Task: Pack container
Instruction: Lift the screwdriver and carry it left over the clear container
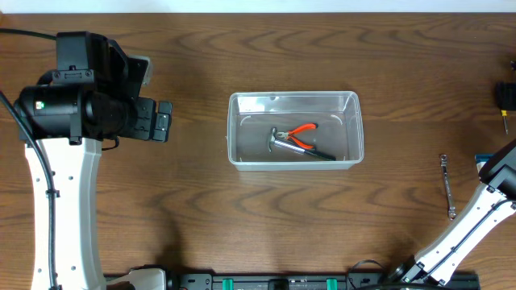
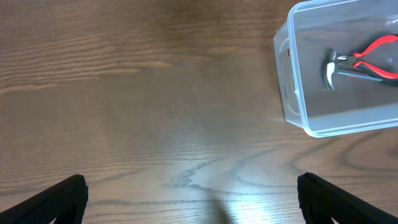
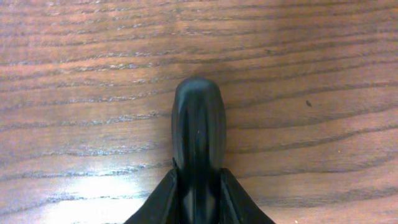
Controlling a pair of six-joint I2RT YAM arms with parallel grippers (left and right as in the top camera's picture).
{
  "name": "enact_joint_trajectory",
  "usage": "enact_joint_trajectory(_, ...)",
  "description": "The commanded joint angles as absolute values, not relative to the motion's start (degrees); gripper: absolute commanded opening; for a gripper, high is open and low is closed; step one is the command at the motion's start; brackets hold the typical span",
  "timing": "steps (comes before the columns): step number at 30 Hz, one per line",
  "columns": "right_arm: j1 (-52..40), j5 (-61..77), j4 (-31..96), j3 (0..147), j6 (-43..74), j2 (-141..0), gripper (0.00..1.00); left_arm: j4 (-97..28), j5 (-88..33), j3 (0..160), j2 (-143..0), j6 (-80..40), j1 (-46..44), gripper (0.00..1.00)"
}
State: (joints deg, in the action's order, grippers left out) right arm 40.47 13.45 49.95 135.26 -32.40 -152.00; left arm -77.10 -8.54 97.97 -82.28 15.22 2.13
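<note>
The container (image 1: 251,121) was seen at the middle of the desk (image 1: 201,209), with a hammer (image 1: 274,142) and red-handled pliers (image 1: 305,129) lying inside. At its 9 o'clock, the left gripper (image 2: 193,199) was held with jaws spread wide and empty. Toward 3 o'clock, the right gripper (image 3: 198,124) was pressed closed on nothing.

container (image 2: 287,81) cut off at right edge | black item (image 1: 505,97) clipped, I can't identify it | black shape (image 3: 198,130) fills right wrist view, I can't name it
</note>
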Motion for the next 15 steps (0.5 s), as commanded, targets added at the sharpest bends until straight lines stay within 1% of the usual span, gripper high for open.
enact_joint_trajectory(1,40.84,12.45,50.11,135.74,-31.77,-154.1,0.13,-77.28,-7.88,98.32,-81.97,14.9,1.89,0.98)
enact_joint_trajectory(3,40.8,12.45,50.02,135.74,-31.77,-154.08,0.08,-77.28,-7.88,98.32,-81.97,14.92,1.89,0.98)
enact_joint_trajectory(8,40.71,12.47,50.35,136.81,-30.17,-153.8,0.01,-77.28,-7.88,98.32,-81.97,14.9,1.89,0.98)
enact_joint_trajectory(11,40.16,12.53,51.24,138.78,-29.19,-153.21,0.01,-77.28,-7.88,98.32,-81.97,14.9,1.89,0.98)
enact_joint_trajectory(15,38.61,12.51,55.2,145.58,-29.23,-152.44,0.01,-77.28,-7.88,98.32,-81.97,14.9,1.89,0.98)
